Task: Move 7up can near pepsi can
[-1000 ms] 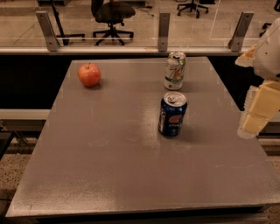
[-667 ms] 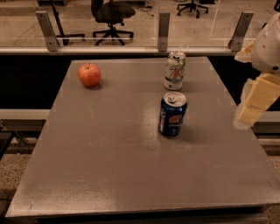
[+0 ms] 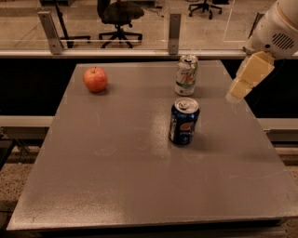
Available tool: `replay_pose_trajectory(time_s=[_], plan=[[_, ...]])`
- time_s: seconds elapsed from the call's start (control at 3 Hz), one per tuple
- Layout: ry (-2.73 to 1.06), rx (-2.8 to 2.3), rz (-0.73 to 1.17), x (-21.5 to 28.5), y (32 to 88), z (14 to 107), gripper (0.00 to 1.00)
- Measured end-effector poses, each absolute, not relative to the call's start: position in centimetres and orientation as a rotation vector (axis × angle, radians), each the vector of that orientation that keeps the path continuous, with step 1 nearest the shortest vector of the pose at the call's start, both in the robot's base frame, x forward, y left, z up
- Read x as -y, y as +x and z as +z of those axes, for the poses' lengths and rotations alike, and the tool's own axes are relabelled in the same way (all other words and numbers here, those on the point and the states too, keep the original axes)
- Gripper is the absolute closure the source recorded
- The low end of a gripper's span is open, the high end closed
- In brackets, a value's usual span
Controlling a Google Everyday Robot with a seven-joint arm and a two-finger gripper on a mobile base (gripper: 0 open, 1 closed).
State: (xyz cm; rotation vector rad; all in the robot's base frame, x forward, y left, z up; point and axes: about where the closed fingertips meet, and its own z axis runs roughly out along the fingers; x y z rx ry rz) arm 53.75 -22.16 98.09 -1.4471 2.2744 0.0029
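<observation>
The 7up can [image 3: 186,75], whitish-silver with green and red markings, stands upright near the far edge of the grey table [image 3: 116,158]. The pepsi can [image 3: 183,121], dark blue with a round logo, stands upright just in front of it, a short gap between them. My gripper [image 3: 235,95] hangs at the right, above the table's right edge, to the right of the 7up can and clear of both cans. It holds nothing that I can see.
A red apple [image 3: 95,79] sits at the far left of the table. A metal railing with glass panels [image 3: 173,32] runs behind the table. Office chairs [image 3: 118,14] stand beyond it.
My arm and gripper have moved to the left, toward the 7up can. The cans and the apple have not moved.
</observation>
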Motion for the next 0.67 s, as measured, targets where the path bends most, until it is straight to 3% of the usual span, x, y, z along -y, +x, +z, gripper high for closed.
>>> replay_pose_trajectory(time_s=[0.67], plan=[[-1.239, -2.323, 0.098, 20.7, 61.2, 96.1, 0.0]])
